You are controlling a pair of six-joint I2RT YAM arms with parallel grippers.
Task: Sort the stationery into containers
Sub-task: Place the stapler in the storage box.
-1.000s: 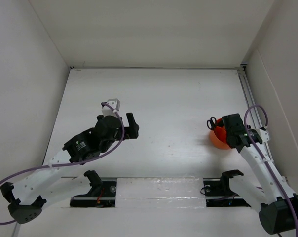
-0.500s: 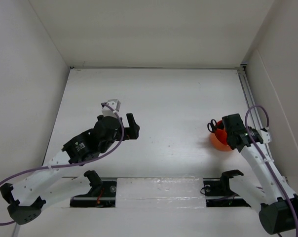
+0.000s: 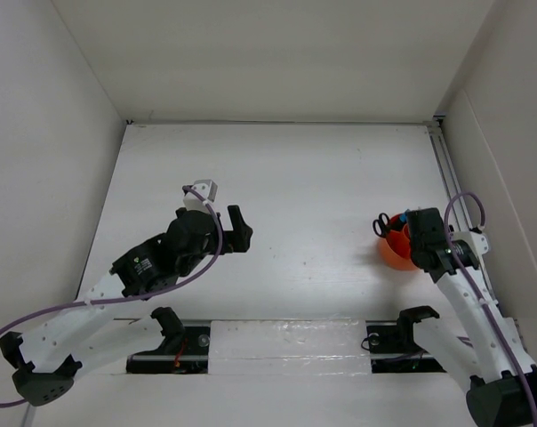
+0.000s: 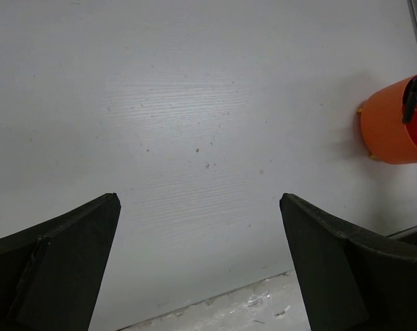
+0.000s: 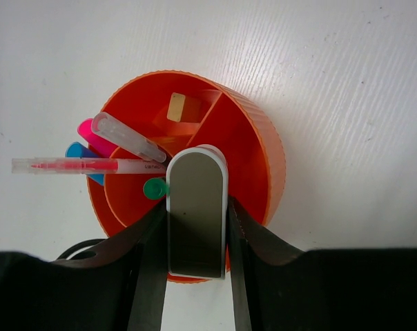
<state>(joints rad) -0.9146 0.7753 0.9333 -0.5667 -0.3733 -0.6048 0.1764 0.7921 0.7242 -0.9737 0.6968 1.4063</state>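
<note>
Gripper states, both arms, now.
Left gripper: open, empty.
Right gripper: closed on a white-edged grey item over the orange tub.

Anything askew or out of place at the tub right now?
No: the thin red pen stands leaning in a compartment of the orange tub, its end overhanging the rim. The right gripper holds a white-edged stapler over the tub.

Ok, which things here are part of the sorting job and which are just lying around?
Job: orange tub, pens, markers, yellow eraser, scissors, white-edged stapler in right pincer.
Not the job: purple cables, side rail.
</note>
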